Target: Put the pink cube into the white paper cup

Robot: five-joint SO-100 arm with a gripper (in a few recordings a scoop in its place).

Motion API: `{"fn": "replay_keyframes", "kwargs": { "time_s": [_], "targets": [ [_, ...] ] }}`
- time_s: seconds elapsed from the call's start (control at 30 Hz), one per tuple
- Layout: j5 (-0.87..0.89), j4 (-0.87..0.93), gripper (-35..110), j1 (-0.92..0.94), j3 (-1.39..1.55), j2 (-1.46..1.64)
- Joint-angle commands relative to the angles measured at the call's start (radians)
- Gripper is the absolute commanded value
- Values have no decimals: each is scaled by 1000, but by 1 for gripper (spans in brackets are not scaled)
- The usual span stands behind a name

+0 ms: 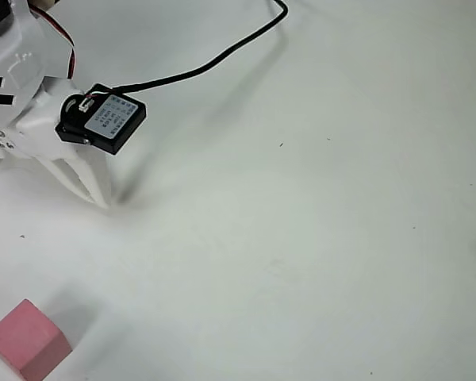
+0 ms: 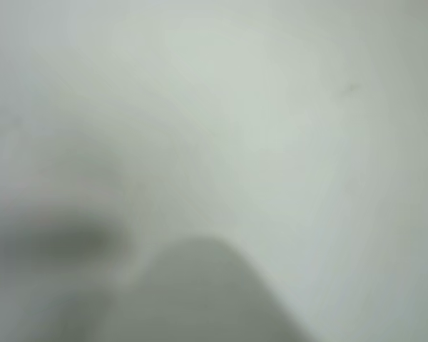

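Blurred pale fingertip [image 2: 200, 299] fills the bottom of the wrist view, rounded at its top, too far out of focus for me to read any edge. Behind it I see the white table [image 2: 307, 142] with one faint dark speck toward the upper right, and a soft grey smear at lower left that I cannot identify.

Overhead view: white arm sits in the upper left corner, with the black servo box [image 1: 103, 119] mounted on it, label facing up, tilted. Black cable [image 1: 214, 59] runs from the servo box up and right across the table [image 1: 301, 238] to the top edge. Red wire shows at the arm's upper part.

Gripper [image 1: 94, 186]: white fingers point down and right below the servo box and taper together to one tip, a shadow just beside it on the table. I see no clear gap between them, but whether they are pressed together I cannot tell from this angle. Nothing visible between them.

Pink cube [image 1: 28, 337] rests on the table in the lower left corner of the overhead view, lighter top face up, well apart from the gripper and below it in the picture, untouched
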Motion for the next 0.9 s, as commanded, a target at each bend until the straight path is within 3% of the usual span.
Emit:
{"fn": "replay_keyframes", "kwargs": {
  "time_s": [0.0,0.87],
  "targets": [
    [60,6,0,-98,-11,241],
    [98,5,0,-115,-14,244]
  ]
}}
